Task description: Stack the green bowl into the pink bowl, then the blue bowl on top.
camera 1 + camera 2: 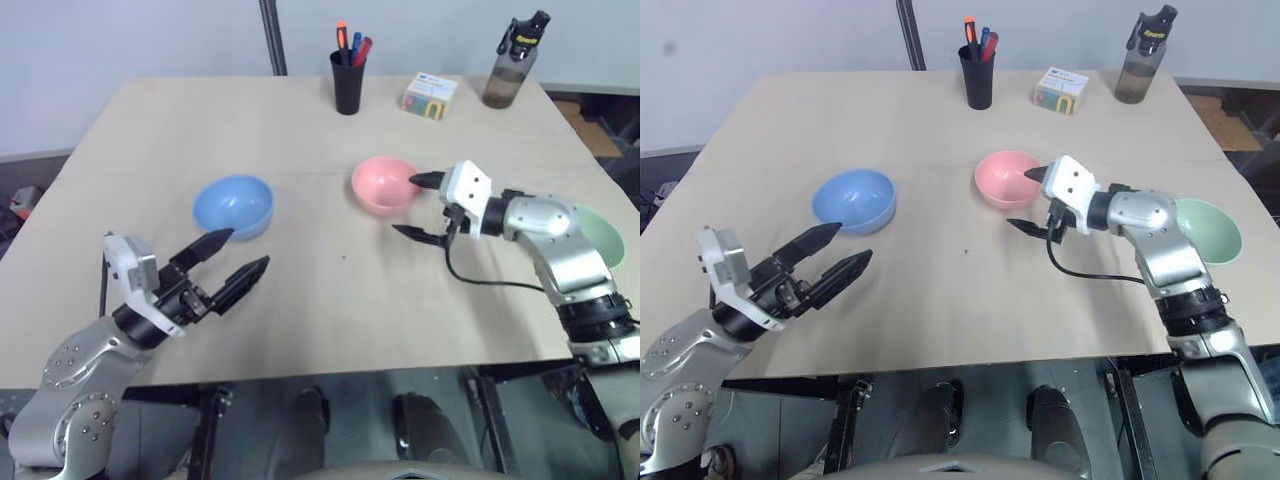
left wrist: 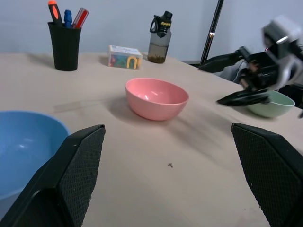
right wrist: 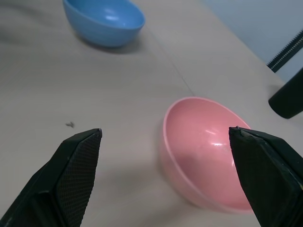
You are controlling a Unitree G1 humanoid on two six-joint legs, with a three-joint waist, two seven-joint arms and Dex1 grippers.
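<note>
Pink bowl is sitting mid-table, the right gripper hanging wide open and empty just beside it. Blue bowl is lying near the left gripper, also gaping empty, while the green bowl is resting at the table's right edge.

Head and wrist views share pink bowl

The middle of the table lies bare from the near edge up to the bowls, giving wide passage. The blue bowl and pink bowl stand well apart, with an open lane between them. The right gripper (fingers spread) hangs just beside the pink bowl, crowding that side. A pen cup, small box and bottle line the far edge.
</note>
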